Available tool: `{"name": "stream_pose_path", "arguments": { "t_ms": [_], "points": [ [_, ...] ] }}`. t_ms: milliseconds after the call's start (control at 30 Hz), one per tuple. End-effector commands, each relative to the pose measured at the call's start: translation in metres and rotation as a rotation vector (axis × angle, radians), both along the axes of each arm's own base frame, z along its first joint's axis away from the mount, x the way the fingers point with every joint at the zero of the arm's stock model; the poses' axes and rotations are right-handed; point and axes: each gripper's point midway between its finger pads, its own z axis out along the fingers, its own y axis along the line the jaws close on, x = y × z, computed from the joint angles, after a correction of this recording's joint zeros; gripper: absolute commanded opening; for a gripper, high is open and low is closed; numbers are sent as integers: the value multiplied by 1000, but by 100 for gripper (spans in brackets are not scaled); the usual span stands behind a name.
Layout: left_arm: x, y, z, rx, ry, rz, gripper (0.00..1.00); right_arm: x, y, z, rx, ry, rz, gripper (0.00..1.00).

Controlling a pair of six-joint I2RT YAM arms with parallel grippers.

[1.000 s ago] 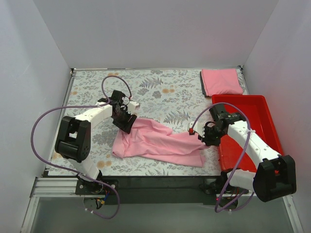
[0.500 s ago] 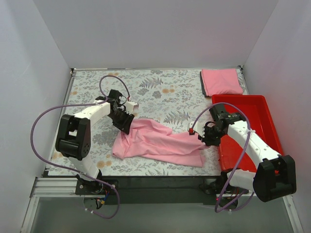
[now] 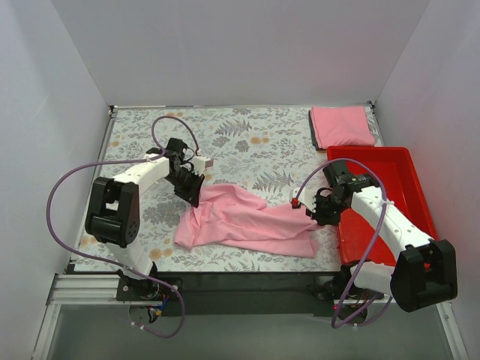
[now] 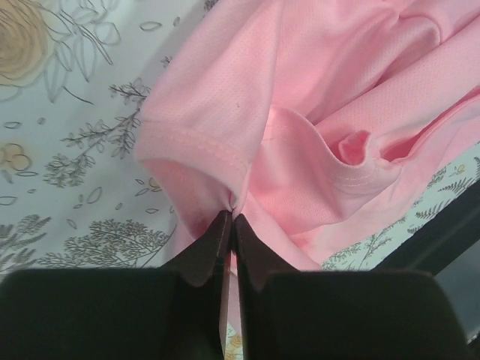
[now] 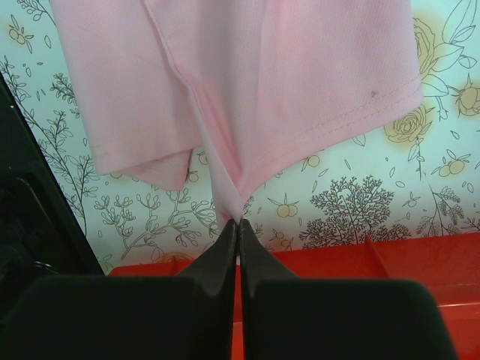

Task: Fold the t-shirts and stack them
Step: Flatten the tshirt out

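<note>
A crumpled pink t-shirt point(image 3: 247, 221) lies across the near half of the floral table. My left gripper point(image 3: 196, 196) is shut on its upper left corner; in the left wrist view the gripper point(image 4: 232, 216) pinches a fold of hemmed pink cloth point(image 4: 300, 120). At the shirt's right end my right gripper point(image 3: 309, 214) is shut on a corner; the right wrist view shows the gripper point(image 5: 238, 222) clamping a tip of the cloth point(image 5: 247, 82) that hangs from it. A folded pink t-shirt point(image 3: 341, 126) rests at the far right corner.
A red tray point(image 3: 409, 180) stands along the right edge beside my right arm, its rim point(image 5: 420, 259) just behind the right fingers. White walls enclose the table on three sides. A black strip runs along the near edge point(image 3: 247, 283).
My left gripper has closed onto the shirt's upper left corner and shifted slightly, pulling the cloth a little. The right arm has not moved.
</note>
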Motion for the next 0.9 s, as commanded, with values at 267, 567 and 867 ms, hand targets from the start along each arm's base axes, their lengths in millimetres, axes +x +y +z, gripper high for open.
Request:
{"name": "stream_pose_path", "arguments": {
  "t_ms": [267, 567, 867],
  "points": [
    [97, 33, 128, -101, -381, 129, 0, 47, 12, 57, 81, -118, -65, 1],
    [75, 17, 153, -253, -313, 23, 0, 110, 33, 144, 254, -247, -158, 1],
    [-22, 48, 73, -102, -225, -242, 12, 62, 14, 86, 150, -146, -71, 1]
  ]
}}
